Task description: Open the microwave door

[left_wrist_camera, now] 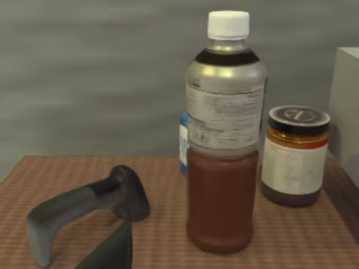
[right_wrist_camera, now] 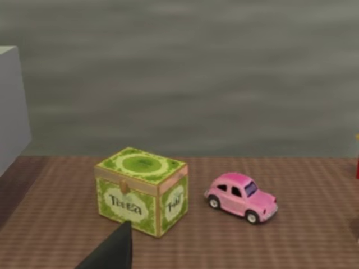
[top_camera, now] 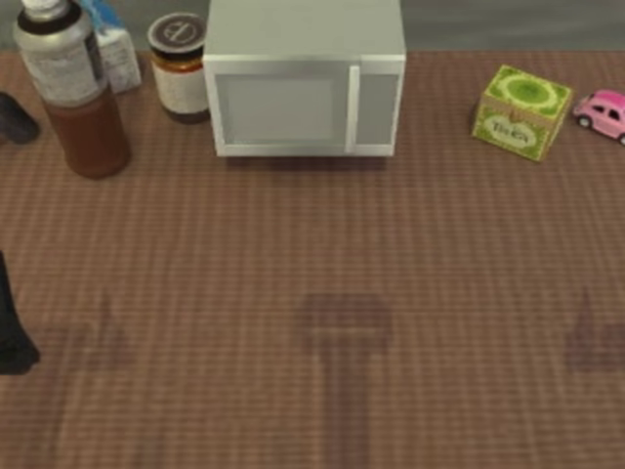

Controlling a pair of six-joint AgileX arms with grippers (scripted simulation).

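Note:
The light grey microwave (top_camera: 303, 73) stands at the back middle of the table. The microwave door (top_camera: 278, 107) lies flat against its front, with the slim white handle bar (top_camera: 354, 107) near its right edge. A side of the microwave (left_wrist_camera: 345, 112) shows in the left wrist view, and its other side (right_wrist_camera: 11, 106) in the right wrist view. My left arm (top_camera: 12, 332) sits at the table's left edge, far from the door. Only a dark tip of my left gripper (left_wrist_camera: 112, 249) is visible. My right gripper (right_wrist_camera: 112, 249) is likewise just a dark tip, and that arm is outside the top view.
A tall brown bottle (top_camera: 73, 93), a jar (top_camera: 181, 68), a blue-white carton (top_camera: 112, 44) and a grey handheld scanner (left_wrist_camera: 84, 207) crowd the back left. A green tea box (top_camera: 520, 112) and a pink toy car (top_camera: 601, 112) stand at the back right.

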